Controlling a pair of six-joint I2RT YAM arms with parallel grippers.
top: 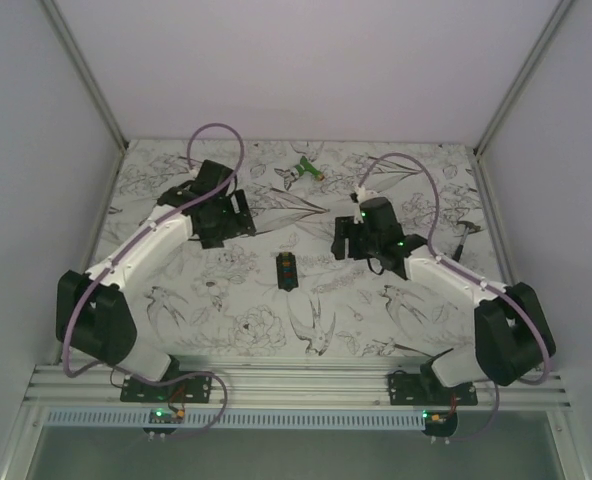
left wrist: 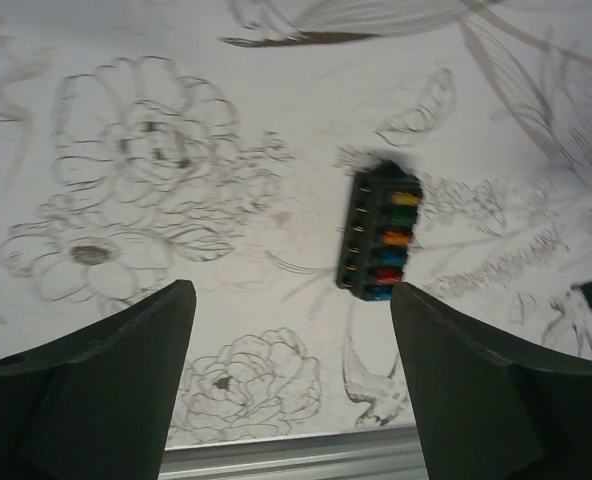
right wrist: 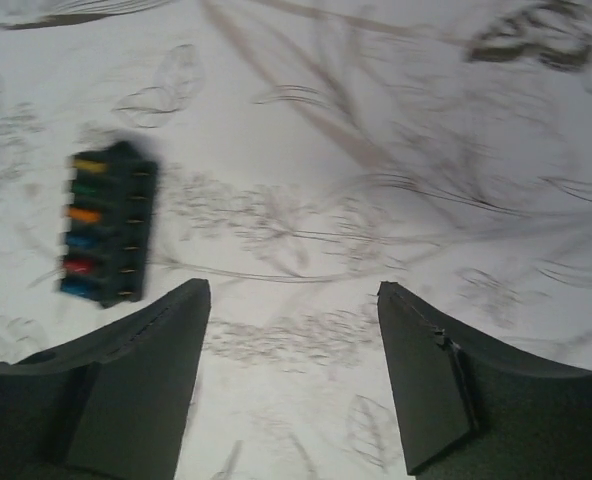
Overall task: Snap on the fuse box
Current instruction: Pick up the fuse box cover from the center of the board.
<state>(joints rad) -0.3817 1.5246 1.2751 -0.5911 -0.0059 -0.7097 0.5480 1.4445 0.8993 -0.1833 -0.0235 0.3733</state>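
The fuse box (top: 287,270) is a small black oblong block lying flat on the flower-printed table, midway between the two arms. Its face shows a row of coloured fuses: yellow, green, orange, blue, red. It shows in the left wrist view (left wrist: 379,235), just beyond my right-hand finger, and in the right wrist view (right wrist: 104,228), beyond my left-hand finger. My left gripper (top: 221,215) (left wrist: 291,300) is open and empty, to the left of and beyond the box. My right gripper (top: 354,240) (right wrist: 291,295) is open and empty, to the right of the box.
A green-and-white gadget (top: 304,170) lies at the back centre. A small dark tool (top: 468,232) lies near the right wall. An aluminium rail (top: 296,385) runs along the near edge. Side walls close in the table on the left and right.
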